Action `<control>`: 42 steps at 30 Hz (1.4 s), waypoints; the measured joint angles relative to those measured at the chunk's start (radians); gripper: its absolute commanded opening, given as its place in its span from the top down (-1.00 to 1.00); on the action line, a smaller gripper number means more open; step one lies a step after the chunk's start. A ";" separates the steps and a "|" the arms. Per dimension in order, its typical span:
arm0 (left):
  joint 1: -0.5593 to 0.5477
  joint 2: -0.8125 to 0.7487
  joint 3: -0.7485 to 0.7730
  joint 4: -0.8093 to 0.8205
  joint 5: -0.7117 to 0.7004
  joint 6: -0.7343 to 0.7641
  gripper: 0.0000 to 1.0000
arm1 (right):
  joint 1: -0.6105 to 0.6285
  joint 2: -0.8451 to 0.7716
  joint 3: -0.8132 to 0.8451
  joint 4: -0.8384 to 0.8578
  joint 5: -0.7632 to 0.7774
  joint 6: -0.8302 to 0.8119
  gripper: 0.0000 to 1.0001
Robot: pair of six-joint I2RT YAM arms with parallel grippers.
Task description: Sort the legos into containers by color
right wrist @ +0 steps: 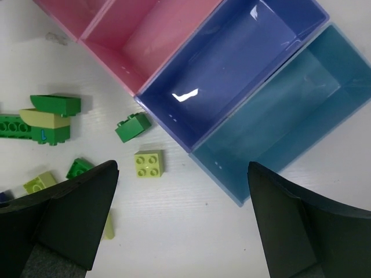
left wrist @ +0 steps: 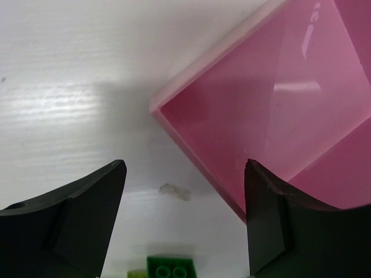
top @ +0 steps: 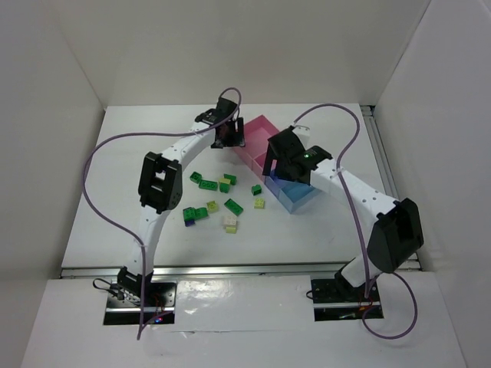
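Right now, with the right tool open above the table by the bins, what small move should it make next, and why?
Probably nudge the right tool toward the lime-yellow brick and lower over it. The tool is open and empty, and that brick lies flat, alone on the table, near one of its fingers, apart from the dark green brick beside it.
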 measured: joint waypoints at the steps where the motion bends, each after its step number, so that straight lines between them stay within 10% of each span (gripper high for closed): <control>1: 0.000 -0.021 -0.030 -0.008 -0.010 0.000 -0.69 | 0.000 0.008 0.010 0.003 -0.010 -0.009 -1.00; 12: 0.000 -0.370 -0.472 -0.097 -0.097 -0.024 -0.69 | -0.018 0.180 0.175 0.062 -0.116 -0.076 -1.00; 19: 0.016 -0.496 -0.483 -0.174 -0.113 -0.027 -0.81 | 0.036 0.180 0.208 0.069 -0.074 -0.146 -0.83; 25: 0.083 -0.632 -0.485 -0.201 -0.123 -0.029 -0.86 | 0.155 0.140 0.058 0.084 -0.087 -0.154 -0.72; 33: 0.143 -0.943 -0.899 -0.169 -0.125 -0.082 -0.86 | 0.235 0.128 -0.197 0.185 -0.249 -0.138 -0.88; 42: 0.166 -1.009 -1.042 -0.123 -0.055 -0.074 -0.86 | 0.404 0.188 -0.140 0.285 -0.314 -0.356 -0.76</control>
